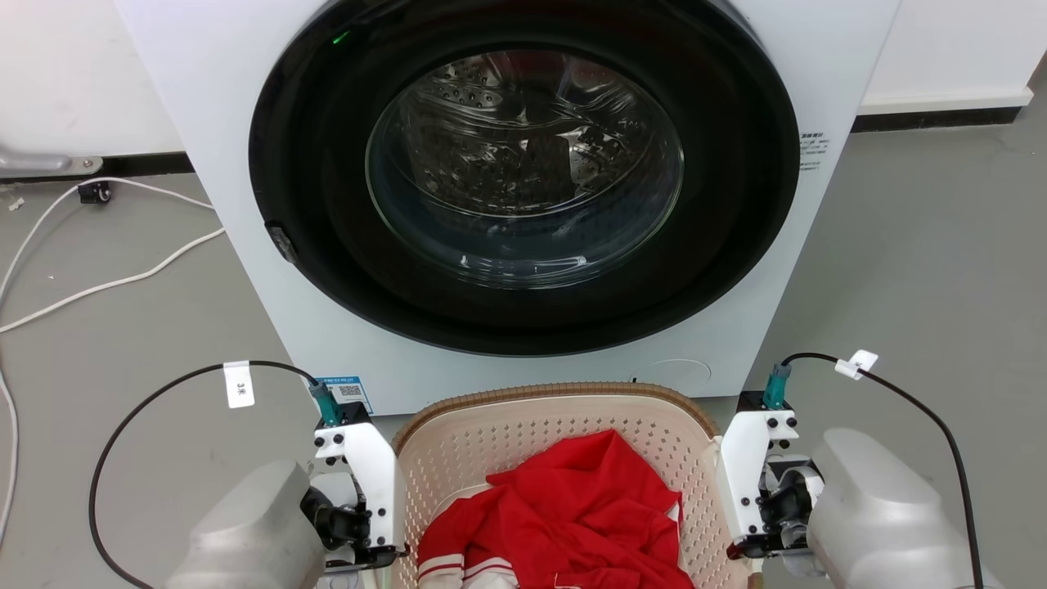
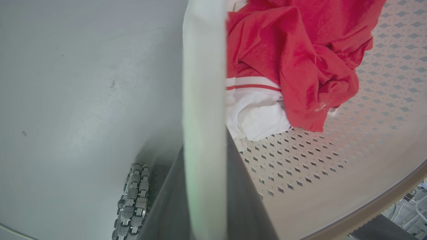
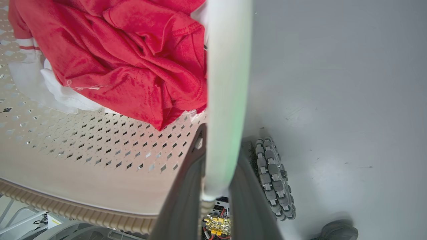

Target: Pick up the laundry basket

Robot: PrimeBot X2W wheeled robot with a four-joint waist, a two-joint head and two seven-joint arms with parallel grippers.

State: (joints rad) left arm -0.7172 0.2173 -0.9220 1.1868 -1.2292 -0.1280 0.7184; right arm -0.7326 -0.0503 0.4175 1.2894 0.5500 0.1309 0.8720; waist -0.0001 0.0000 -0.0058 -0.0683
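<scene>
Cream laundry basket [image 1: 491,442] on floor [image 1: 900,270] just before washer [image 1: 523,204]; left gripper [image 2: 204,160] and right gripper [image 3: 222,143] each look clamped on a white side handle [image 2: 203,66]; stiff plastic, few clothes [image 1: 572,507], probably light, so lift level by both handles.

Bright, even white light fills the room, and the grey floor [image 1: 941,245] carries hardly a hard shadow. The washer's door glass [image 1: 523,164] throws back streaky glare, and a tiny green lamp [image 1: 339,37] glows on its dark ring. In the left wrist view the basket handle [image 2: 204,116] sits too close to the lens, a pale, green-tinged blur, while the red shirt [image 2: 300,50] behind is crisp. The right wrist view is alike, with the handle soft and the shirt sharp. The basket rim [image 2: 383,196] bows near the picture's edge. A faint shadow pools by the wheel [image 2: 133,200].
</scene>
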